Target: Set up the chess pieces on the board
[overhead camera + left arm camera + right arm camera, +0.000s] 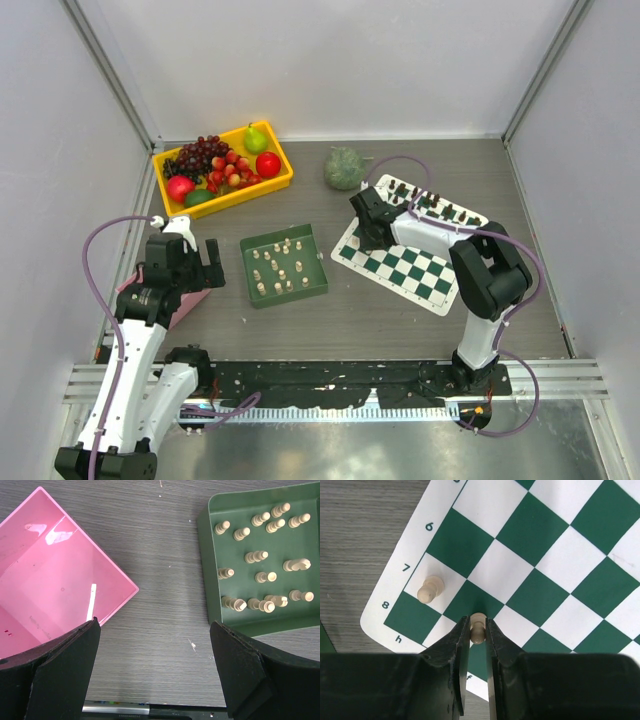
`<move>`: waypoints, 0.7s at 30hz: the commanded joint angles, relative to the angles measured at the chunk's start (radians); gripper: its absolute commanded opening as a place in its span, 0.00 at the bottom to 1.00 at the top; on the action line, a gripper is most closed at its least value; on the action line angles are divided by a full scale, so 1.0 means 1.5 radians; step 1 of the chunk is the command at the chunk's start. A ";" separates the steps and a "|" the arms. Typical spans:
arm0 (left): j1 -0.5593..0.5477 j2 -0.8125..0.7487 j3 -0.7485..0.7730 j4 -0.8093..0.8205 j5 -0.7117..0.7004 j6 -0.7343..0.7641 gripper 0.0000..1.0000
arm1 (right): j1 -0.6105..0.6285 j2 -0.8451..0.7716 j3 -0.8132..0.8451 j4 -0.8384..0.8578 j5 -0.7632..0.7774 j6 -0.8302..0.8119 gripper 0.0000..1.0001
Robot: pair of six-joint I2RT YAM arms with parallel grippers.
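The checkered board lies right of centre, with dark pieces along its far edge. My right gripper is shut on a cream pawn, holding it over the board's near-left corner. Another cream pawn stands on the white square by the 7 mark. Several cream pieces lie in the green tray, also seen in the left wrist view. My left gripper is open and empty over bare table, between the pink tray and the green tray.
A yellow bin of fruit sits at the far left. A green round object lies behind the board. The pink tray lies under the left arm, with a white stick in it.
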 commanded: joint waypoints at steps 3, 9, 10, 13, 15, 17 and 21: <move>0.003 0.000 0.013 0.006 -0.003 0.007 1.00 | -0.007 0.000 0.025 0.041 -0.008 -0.010 0.23; 0.004 0.000 0.013 0.007 -0.003 0.007 1.00 | -0.006 -0.009 0.024 0.049 -0.002 -0.007 0.23; 0.003 0.000 0.013 0.006 -0.003 0.007 1.00 | -0.007 -0.003 0.025 0.050 -0.003 -0.008 0.23; 0.003 0.000 0.013 0.007 -0.003 0.007 1.00 | -0.007 0.009 0.030 0.048 -0.004 -0.008 0.23; 0.003 -0.001 0.013 0.007 -0.004 0.006 1.00 | -0.007 0.017 0.029 0.047 -0.003 -0.007 0.24; 0.004 0.000 0.013 0.006 -0.005 0.006 0.99 | -0.008 0.019 0.026 0.045 -0.004 -0.005 0.24; 0.003 0.001 0.014 0.007 -0.004 0.006 1.00 | -0.007 0.014 0.018 0.047 -0.003 -0.004 0.30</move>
